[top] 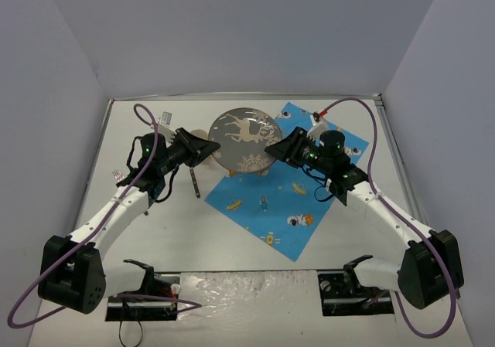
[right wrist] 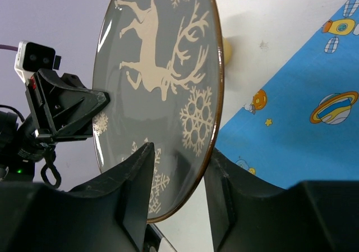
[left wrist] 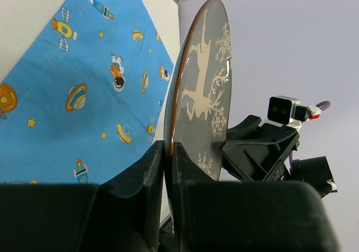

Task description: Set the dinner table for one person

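A grey plate (top: pixel 245 134) with a cream reindeer and snowflakes is held off the white dinner table (top: pixel 193 239), above the far corner of the blue cartoon-printed cloth (top: pixel 286 200). My left gripper (top: pixel 210 147) is shut on the plate's left rim; in the left wrist view the gripper (left wrist: pixel 168 151) pinches the plate (left wrist: pixel 202 95) edge-on. My right gripper (top: pixel 272 151) is open at the plate's right rim. In the right wrist view its gripper (right wrist: pixel 178 168) straddles the edge of the plate (right wrist: pixel 157 67), with gaps on both sides.
A dark-handled utensil (top: pixel 193 181) lies on the table left of the cloth. A fork-like piece (top: pixel 118 176) lies near the left edge. A pale wooden thing (top: pixel 199 136) sits behind the left gripper. A small white tag (top: pixel 165 117) lies at the back left.
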`<state>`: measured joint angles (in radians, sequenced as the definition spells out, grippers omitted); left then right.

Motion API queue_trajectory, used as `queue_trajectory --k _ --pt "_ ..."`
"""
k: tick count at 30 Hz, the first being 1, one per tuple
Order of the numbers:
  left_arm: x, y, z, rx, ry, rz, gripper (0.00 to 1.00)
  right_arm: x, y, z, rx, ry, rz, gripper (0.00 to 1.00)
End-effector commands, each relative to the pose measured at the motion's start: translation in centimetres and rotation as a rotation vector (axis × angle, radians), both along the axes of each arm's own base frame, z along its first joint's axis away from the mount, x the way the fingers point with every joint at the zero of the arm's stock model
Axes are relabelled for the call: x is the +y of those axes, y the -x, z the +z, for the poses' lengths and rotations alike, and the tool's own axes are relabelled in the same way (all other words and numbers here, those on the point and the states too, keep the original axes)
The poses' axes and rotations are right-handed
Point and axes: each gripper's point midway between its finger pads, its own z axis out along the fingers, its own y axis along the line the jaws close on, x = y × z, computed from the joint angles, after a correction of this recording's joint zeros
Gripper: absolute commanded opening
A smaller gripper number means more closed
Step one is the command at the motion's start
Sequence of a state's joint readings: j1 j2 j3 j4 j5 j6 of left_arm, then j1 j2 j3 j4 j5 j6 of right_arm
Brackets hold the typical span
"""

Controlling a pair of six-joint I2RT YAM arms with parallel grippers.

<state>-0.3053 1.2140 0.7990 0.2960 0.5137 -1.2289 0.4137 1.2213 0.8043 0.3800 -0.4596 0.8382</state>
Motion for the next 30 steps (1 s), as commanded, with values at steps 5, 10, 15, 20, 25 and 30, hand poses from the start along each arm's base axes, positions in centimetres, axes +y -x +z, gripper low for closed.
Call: queue_trajectory --k 5,10,15,20,25,30 --pt "-2.0 1.0 9.7 -0.294 0.134 -0.089 0.00 0.8 -0.7 3.7 -0.131 -0.085 0.003 0.32" --pt "-2.4 1.2 9.3 -0.286 0.133 -0.103 0.00 0.5 -0.8 3.9 -0.144 -0.092 -0.016 0.31" --pt "-2.7 1.3 8.8 -0.276 0.130 -0.109 0.00 0.3 -0.9 4.0 -0.152 -0.095 -0.024 0.24" --pt "-2.6 1.3 7.6 -0.256 0.081 -0.107 0.00 -0.9 -0.9 4.1 -0.162 -0.086 -0.067 0.00" --pt "-2.3 1.3 5.0 -0.221 -0.022 -0.114 0.34 -2.9 -0.7 3.5 -0.140 -0.099 -0.098 0.00" --pt "-1.7 1.4 3.7 -0.202 -0.121 -0.124 0.70 -5.2 -0.1 2.6 -0.116 -0.120 -0.125 0.00"
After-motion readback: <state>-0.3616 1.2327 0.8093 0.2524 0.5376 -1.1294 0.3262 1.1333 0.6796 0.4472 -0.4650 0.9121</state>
